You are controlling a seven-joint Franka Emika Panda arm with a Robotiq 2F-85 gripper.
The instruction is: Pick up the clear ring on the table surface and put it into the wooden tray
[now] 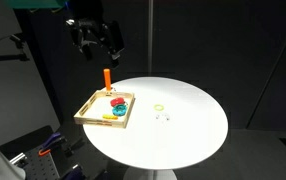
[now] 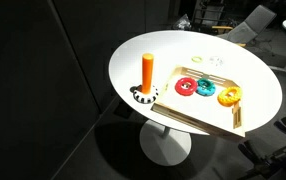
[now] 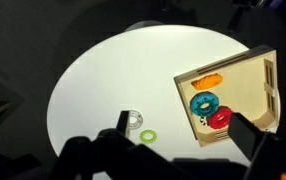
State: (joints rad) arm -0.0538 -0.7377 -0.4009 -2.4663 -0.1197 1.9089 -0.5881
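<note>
The clear ring (image 3: 133, 120) lies on the white table surface (image 3: 103, 70), right beside a yellow-green ring (image 3: 148, 133). In an exterior view it is a faint mark (image 1: 164, 117) just in front of the yellow-green ring (image 1: 159, 107). The wooden tray (image 3: 248, 75) sits at the table's edge and also shows in both exterior views (image 1: 88, 112) (image 2: 208, 115). It holds a teal ring (image 3: 204, 102), a red ring (image 3: 220, 118) and an orange ring (image 2: 229, 95). My gripper (image 1: 95, 44) hangs high above the table behind the tray, open and empty. Its dark fingers frame the bottom of the wrist view (image 3: 173, 155).
An orange peg (image 1: 106, 77) stands upright on a black-and-white base (image 2: 143, 95) at the tray's corner. The round table stands on a single pedestal with dark floor all round. Dark equipment sits beyond the table's far side (image 2: 208, 20).
</note>
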